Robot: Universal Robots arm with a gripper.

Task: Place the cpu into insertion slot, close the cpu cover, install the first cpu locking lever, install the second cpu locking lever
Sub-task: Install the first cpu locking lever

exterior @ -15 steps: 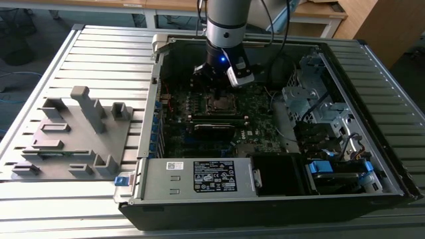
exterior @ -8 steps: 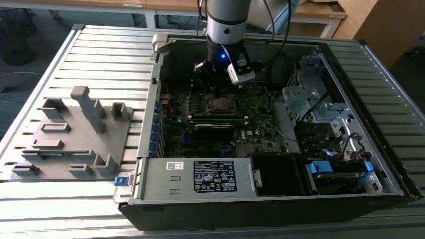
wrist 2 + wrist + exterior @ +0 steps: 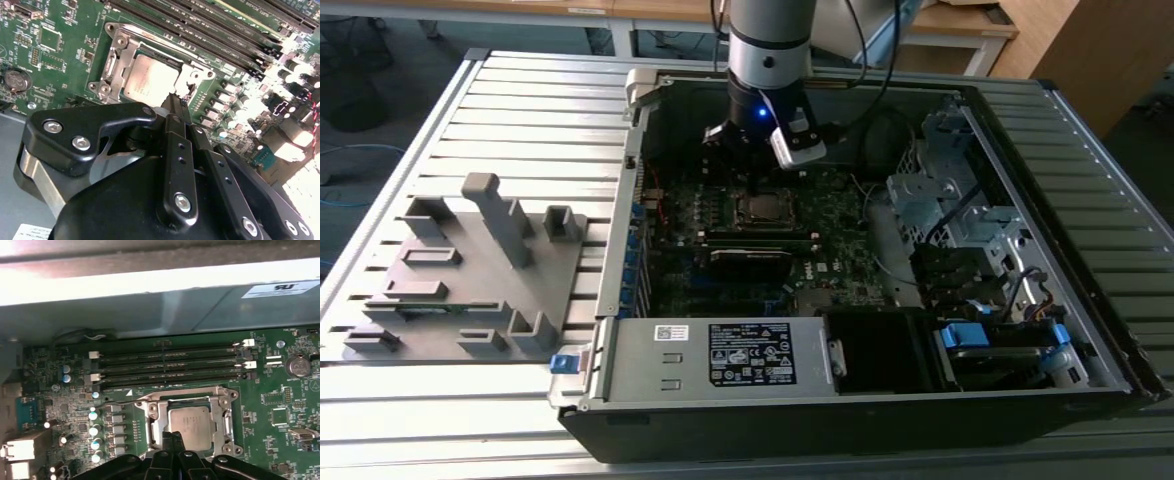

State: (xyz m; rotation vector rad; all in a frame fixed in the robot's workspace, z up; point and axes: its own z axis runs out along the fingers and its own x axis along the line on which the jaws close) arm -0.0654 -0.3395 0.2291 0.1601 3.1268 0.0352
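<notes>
Broadly, the work looks about halfway through. The open black and grey metal computer case (image 3: 854, 428) encloses the small square black insertion slot (image 3: 187, 403), and the green printed motherboard (image 3: 847, 285) carries that slot near its middle.

The arm's black gripper (image 3: 176, 100) hangs low over one edge of the slot. In both wrist views its two fingers are pressed together, tips almost at the slot's corner. Nothing is pinched between them.

The thin silver metal cpu cover (image 3: 225, 412) — a square frame with a wide window — appears to lie flat on the slot rather than stand raised. The small flat cpu (image 3: 192, 424), with its dull silver-grey top, sits inside the slot and shows through that window, level and square to the rim.

So placing the chip reads as done, and closing the cover seems done too. The two locking levers are the open question — I cannot make out whether either is latched beside the slot.
</notes>
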